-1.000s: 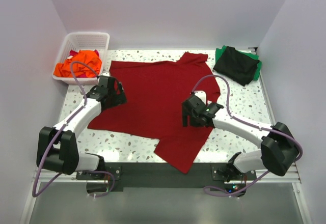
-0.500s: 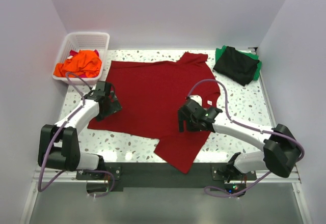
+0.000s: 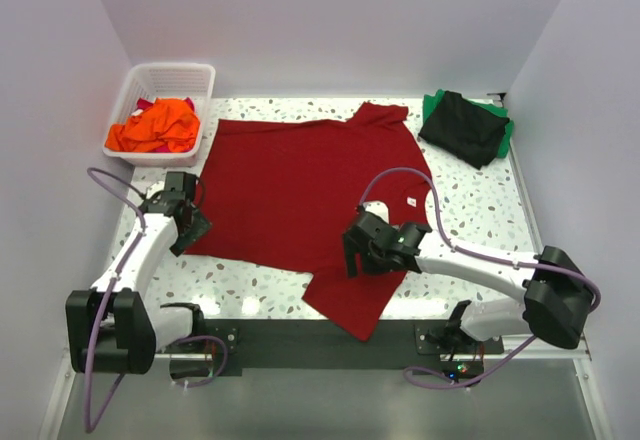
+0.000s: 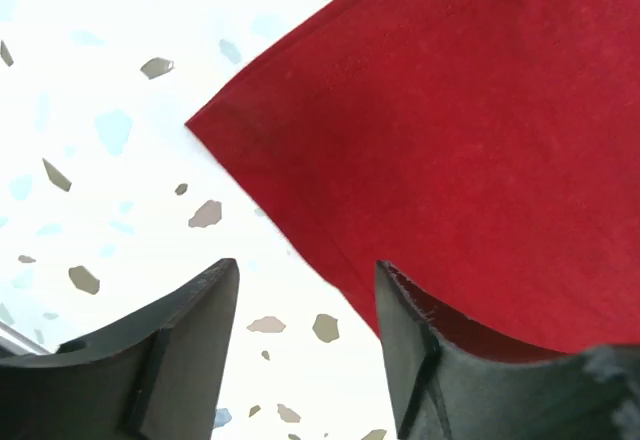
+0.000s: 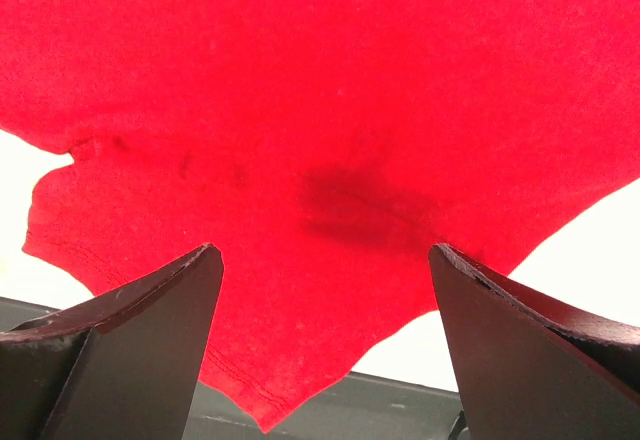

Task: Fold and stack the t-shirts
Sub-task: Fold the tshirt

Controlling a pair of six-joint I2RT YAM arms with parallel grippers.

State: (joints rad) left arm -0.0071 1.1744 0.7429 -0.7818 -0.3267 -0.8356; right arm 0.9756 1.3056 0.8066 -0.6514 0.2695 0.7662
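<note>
On the speckled table [image 3: 482, 198] lies the dark red t-shirt [image 3: 300, 185], spread.

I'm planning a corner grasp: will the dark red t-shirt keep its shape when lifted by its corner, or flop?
Probably flop: the dark red t-shirt lies limp and flat against the table. Its thin hemmed edge suggests it is light; pushed, it would likely bunch.

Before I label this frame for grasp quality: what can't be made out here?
- Top view: left claw fingertips, hidden under its own wrist.
- Top view: green shirt, mostly covered by the black shirt.
- Basket: whatever lies beneath the orange shirt.
</note>
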